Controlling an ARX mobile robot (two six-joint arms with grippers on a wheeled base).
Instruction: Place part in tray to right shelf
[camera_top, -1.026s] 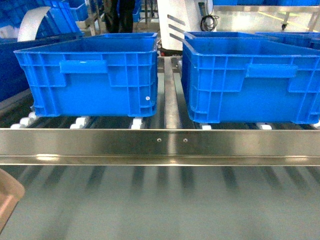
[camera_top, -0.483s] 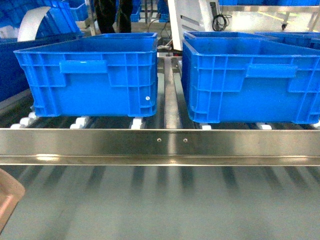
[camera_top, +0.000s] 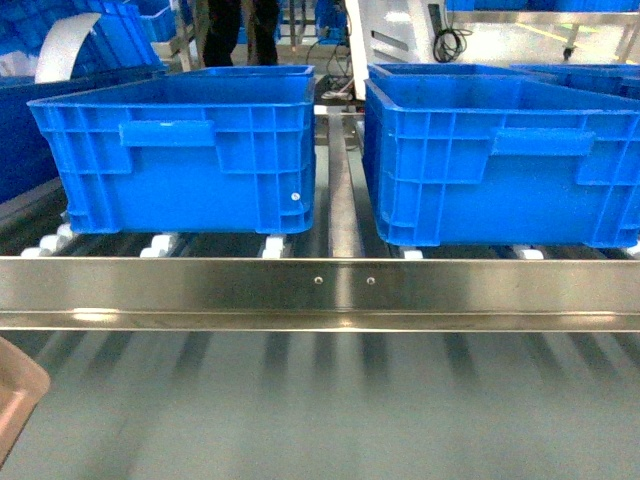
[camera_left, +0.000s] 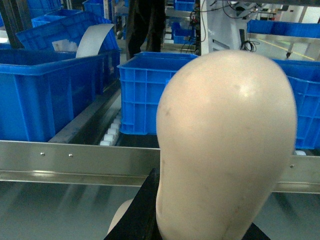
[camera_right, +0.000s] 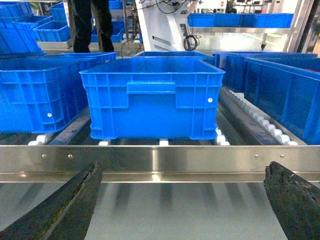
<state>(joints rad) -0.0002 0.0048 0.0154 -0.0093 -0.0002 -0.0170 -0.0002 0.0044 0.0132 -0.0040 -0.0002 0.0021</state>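
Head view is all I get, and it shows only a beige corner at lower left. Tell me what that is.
Observer: It is the part. Its curved back fills the left wrist view, and the left gripper holds it at the base.
Operator: Report the other arm.
Observer: The right gripper is wide open with nothing in it. It faces the right shelf and a blue crate.
Operator: Find the part.
Observer: The left wrist view shows the part, held in the left gripper.

blue crates (camera_top: 185, 150) on roller racks | white machine cabinet (camera_right: 162, 27) behind | person's dark legs (camera_top: 240, 30) at rear | pale floor (camera_top: 500, 45), bright even light
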